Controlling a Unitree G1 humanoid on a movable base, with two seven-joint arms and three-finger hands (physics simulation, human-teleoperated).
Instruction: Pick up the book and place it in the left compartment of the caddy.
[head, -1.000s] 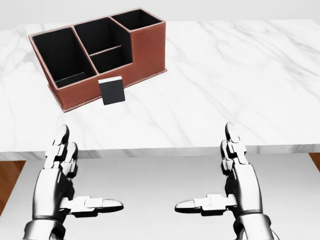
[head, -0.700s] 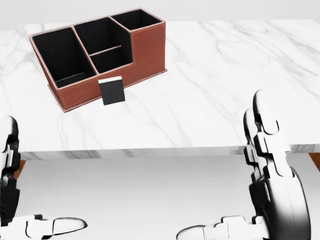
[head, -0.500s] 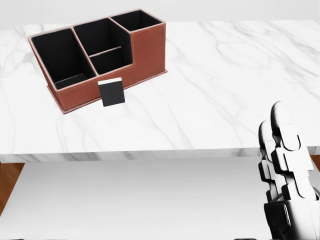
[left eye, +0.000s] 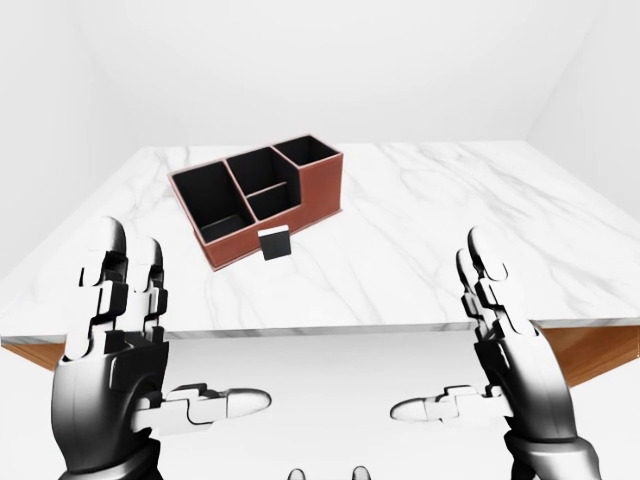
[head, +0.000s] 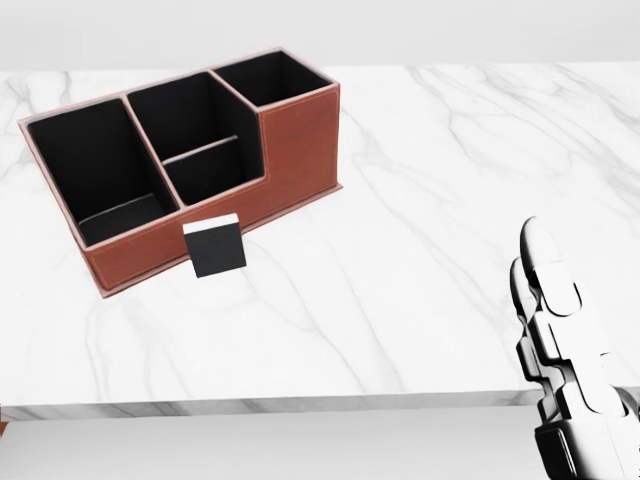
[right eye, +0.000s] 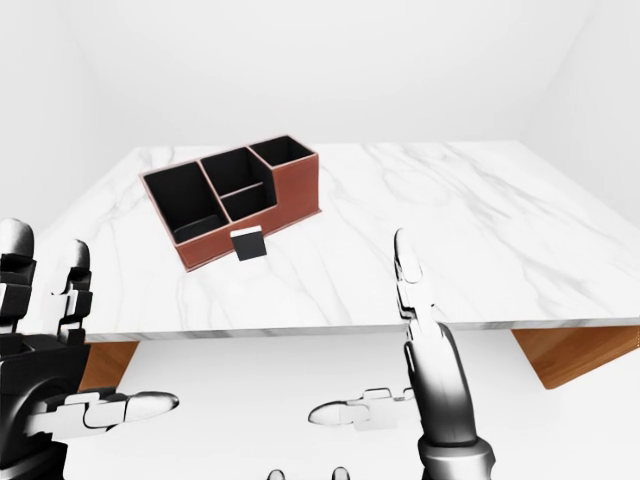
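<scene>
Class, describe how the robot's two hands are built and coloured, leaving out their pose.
Both the left hand and the right hand are glossy metallic, silver-white with dark grey-black shading. Each has thick, segmented fingers and a thumb with rounded tips and blocky stepped joints. No cables, markings or sleeves show.

A plain white room, like an office: a marble surface (left eye: 430, 230) holds a brown desk caddy (left eye: 258, 196), with bare white walls around.
</scene>
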